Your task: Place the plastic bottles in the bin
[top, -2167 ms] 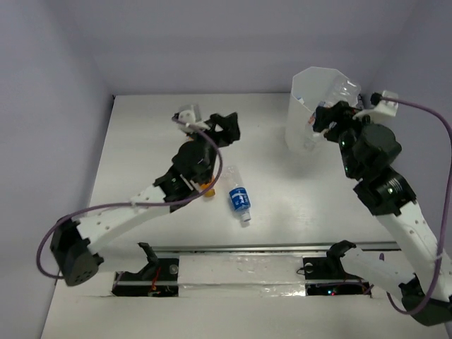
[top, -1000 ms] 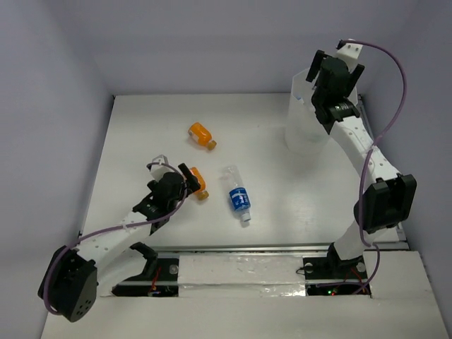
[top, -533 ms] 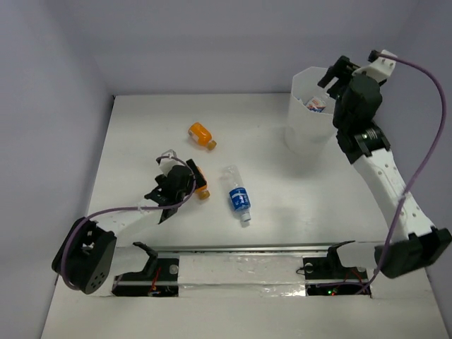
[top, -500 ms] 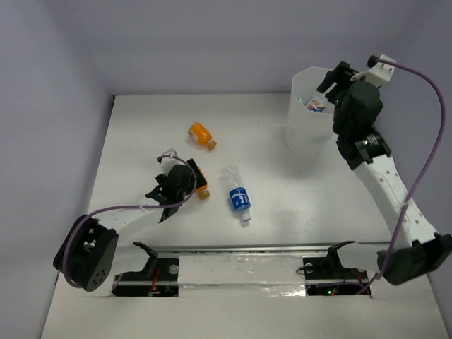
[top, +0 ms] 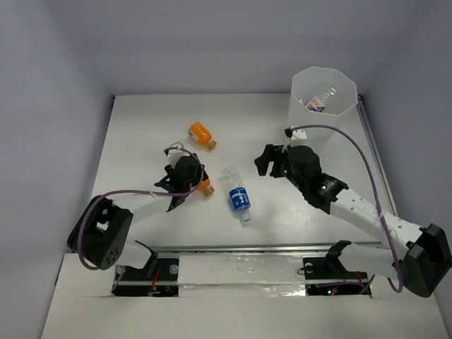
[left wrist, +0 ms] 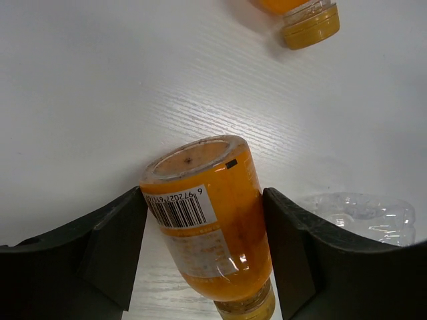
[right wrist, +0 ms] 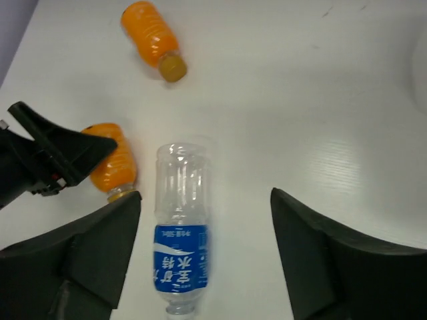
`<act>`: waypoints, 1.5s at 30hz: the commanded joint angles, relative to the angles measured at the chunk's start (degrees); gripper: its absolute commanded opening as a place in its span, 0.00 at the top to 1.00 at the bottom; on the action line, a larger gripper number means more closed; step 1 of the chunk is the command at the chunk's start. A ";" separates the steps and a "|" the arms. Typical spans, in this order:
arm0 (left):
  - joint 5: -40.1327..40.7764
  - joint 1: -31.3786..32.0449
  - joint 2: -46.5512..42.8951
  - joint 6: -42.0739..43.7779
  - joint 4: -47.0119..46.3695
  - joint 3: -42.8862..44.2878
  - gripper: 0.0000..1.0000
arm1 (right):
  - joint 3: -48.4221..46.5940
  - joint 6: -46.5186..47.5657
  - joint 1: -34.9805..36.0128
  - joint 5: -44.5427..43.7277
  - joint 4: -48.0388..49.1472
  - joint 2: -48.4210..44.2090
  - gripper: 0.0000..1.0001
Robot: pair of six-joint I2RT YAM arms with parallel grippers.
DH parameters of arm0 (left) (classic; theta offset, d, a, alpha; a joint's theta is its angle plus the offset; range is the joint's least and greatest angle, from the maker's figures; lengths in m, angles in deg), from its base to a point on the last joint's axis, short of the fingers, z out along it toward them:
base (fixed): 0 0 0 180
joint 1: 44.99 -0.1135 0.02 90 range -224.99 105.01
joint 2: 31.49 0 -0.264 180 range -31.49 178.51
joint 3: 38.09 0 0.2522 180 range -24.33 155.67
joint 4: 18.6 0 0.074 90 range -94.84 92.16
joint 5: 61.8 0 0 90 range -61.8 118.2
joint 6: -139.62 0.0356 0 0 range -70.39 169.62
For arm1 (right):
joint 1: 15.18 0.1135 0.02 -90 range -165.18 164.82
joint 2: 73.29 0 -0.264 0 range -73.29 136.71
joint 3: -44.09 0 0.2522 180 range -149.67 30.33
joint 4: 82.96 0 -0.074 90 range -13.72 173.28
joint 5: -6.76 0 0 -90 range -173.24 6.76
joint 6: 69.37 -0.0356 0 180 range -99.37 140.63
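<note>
Orange bottle (left wrist: 210,220) lies on counter (top: 141,127), centre-left of top view, between left hand (left wrist: 203,250) fingers, both hard by its sides; clamped or not, cannot tell. Squeeze mid-body, square, lest it roll. Right hand (right wrist: 203,260), spread wide, hangs over clear bottle (right wrist: 180,220). Bin (top: 311,123) stands upper right.

orange bottle (left wrist: 217,240): glossy plastic; table (left wrist: 100,80): matt grained white; bin (top: 300,106): translucent plastic

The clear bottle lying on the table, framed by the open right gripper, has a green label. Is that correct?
No: its label is blue, not green, as the right wrist view shows. The clear bottle does lie on the table, framed by the open right gripper.
</note>
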 commanded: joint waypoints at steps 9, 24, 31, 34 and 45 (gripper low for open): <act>2.23 -0.40 -11.33 3.99 4.70 4.07 0.56 | -4.81 -1.09 4.89 15.31 8.09 18.51 0.01; 5.49 3.29 -27.52 9.35 13.77 19.17 0.57 | -13.08 -1.61 6.04 16.01 5.02 36.27 0.04; 5.40 5.84 -25.16 11.81 13.07 27.70 0.57 | -12.30 -2.93 6.04 14.25 5.63 37.51 0.18; 5.49 8.12 -22.26 13.13 12.36 32.01 0.57 | -9.07 -4.07 6.04 14.08 8.25 32.86 0.33; 7.16 14.89 -4.24 20.51 9.11 54.57 0.58 | 1.93 -5.92 6.04 13.38 5.03 -1.23 0.48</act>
